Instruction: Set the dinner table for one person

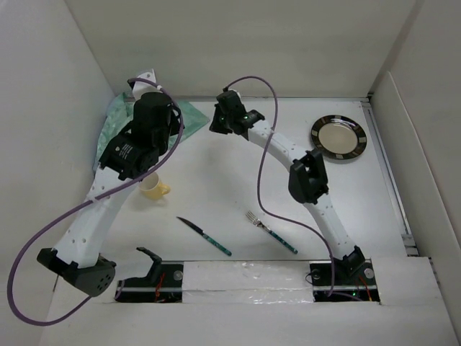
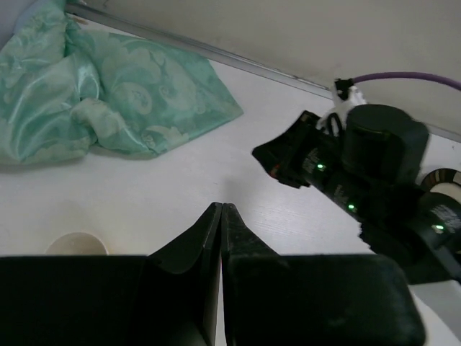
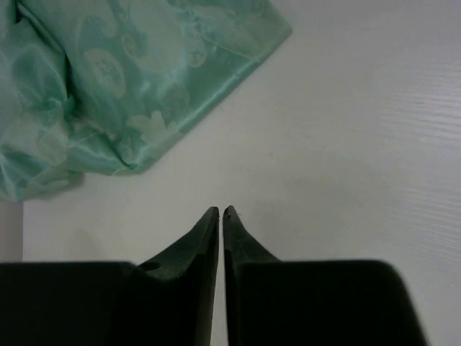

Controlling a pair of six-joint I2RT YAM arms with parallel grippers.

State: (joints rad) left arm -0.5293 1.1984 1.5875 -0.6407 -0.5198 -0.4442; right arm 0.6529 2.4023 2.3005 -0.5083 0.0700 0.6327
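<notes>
White table (image 1: pixel 216 180), mint-green patterned cloth (image 2: pixel 108 94), yellow cup (image 1: pixel 153 187)

No legible text, faint white marks on left arm motor (image 1: pixel 128 151), possibly lettering

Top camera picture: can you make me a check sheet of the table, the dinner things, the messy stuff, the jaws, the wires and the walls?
Surface: dinner table, white and matte.
Job's things: plate far right; cup left; knife and fork near the front, apart.
Clutter: green cloth crumpled in the far left corner.
Grippers: left gripper and right gripper, jaws shut, holding nothing.
Cables: purple cables, one looping off each arm.
Surroundings: white walls on three sides.
</notes>
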